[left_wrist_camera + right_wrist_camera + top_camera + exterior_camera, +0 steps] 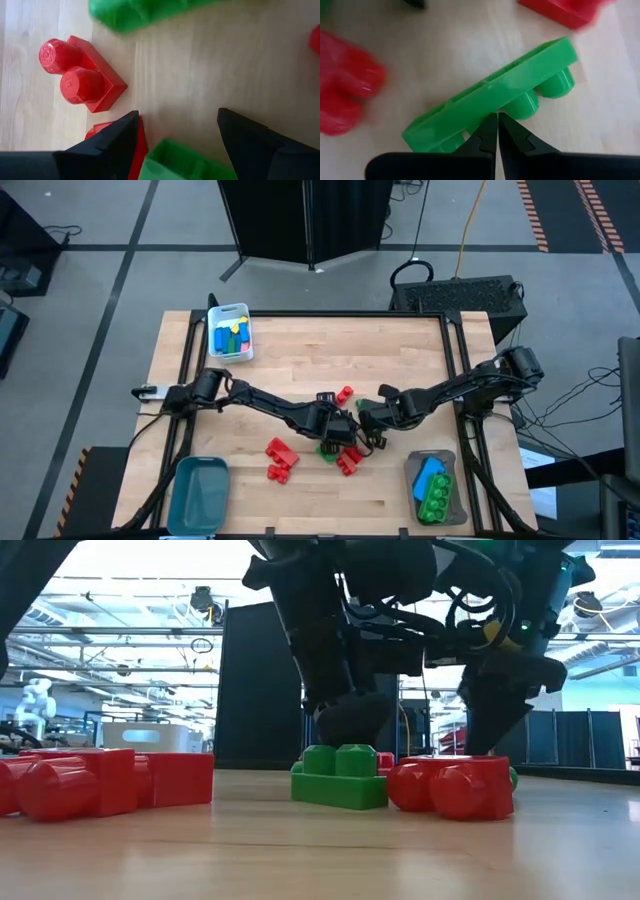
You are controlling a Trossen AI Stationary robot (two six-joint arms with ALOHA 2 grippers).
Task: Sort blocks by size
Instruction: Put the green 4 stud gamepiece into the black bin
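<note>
Jaws of the right gripper (496, 131) are pressed together, their dark pointed tips touching each other right at the edge of a green brick (492, 97), which lies tilted on its side with round studs showing. Jaws of the left gripper (177, 137) stand wide apart over the table (330, 355), a second green brick (185, 162) lying between them and a red one just beside one finger. Both grippers meet near the table's middle, toward its front edge.

All the bricks are glossy moulded plastic with stubby cylindrical studs on boxy bodies. From table height, a green brick (340, 778) sits flat with its studs upward, while a red brick (455, 785) to its right lies on its side, rounded studs facing the camera. A cluster of red bricks (281, 459) lies farther to the left, and a small red brick (345, 392) sits alone behind the grippers.

The table is pale, fine-grained wood inside a black frame. A white bin (230, 332) at the back left holds blue, green and yellow pieces. A grey bin (433, 486) at the front right holds a blue brick and a large green one. A teal bin (198, 495) sits at the front left.
</note>
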